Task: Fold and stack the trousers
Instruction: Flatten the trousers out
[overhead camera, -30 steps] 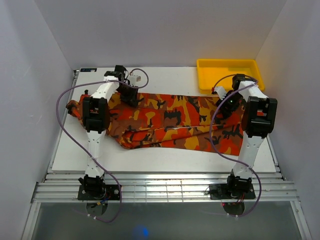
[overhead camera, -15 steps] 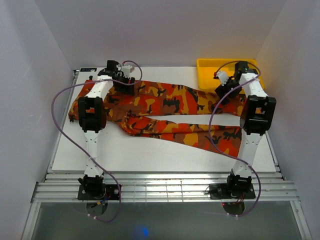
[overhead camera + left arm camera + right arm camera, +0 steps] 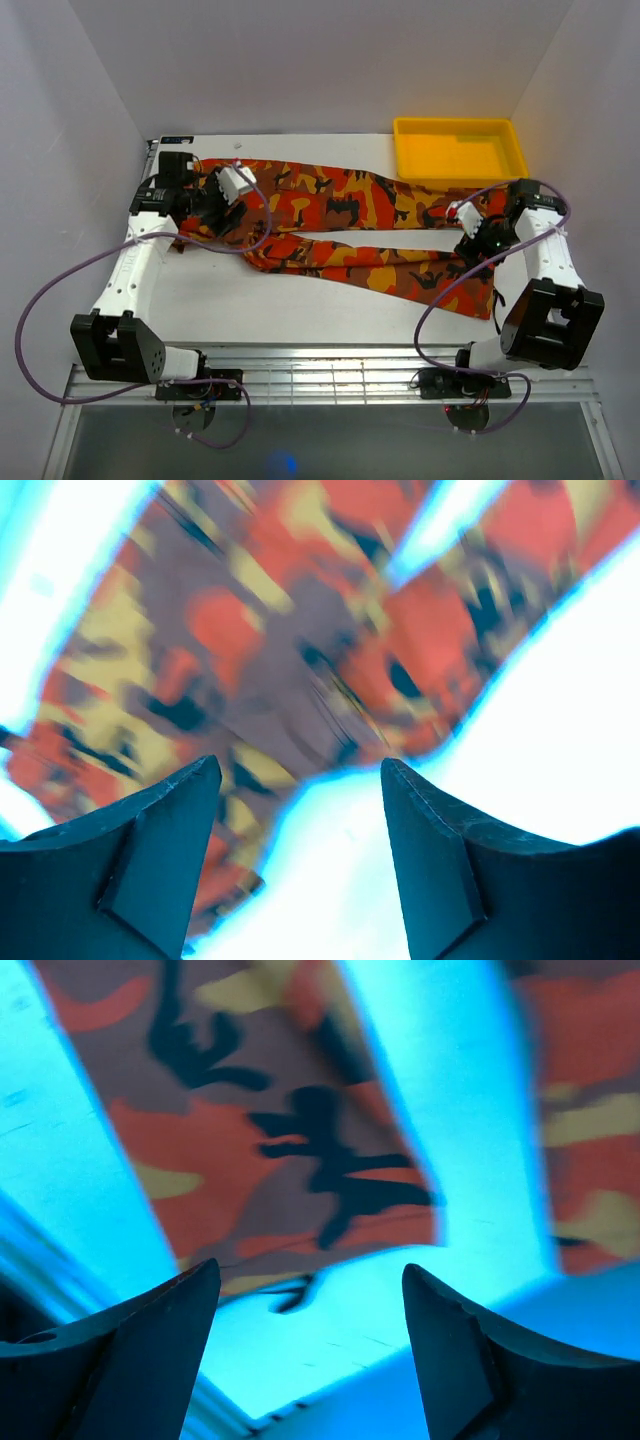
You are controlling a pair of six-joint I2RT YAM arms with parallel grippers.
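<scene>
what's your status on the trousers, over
Both empty: left gripper fingers apart, right gripper same. Spread-out trousers, legs apart, not yet folded. Far right corner, yellow tray; nothing on the cloth.

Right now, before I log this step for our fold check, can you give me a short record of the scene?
trousers: spread lengthwise on the table, waist to the left, legs splayed apart, not folded
left end effector: open, over the waist end, holding nothing
right end effector: open, over the cuff end, holding nothing
yellow tray: far right corner of the table
</scene>
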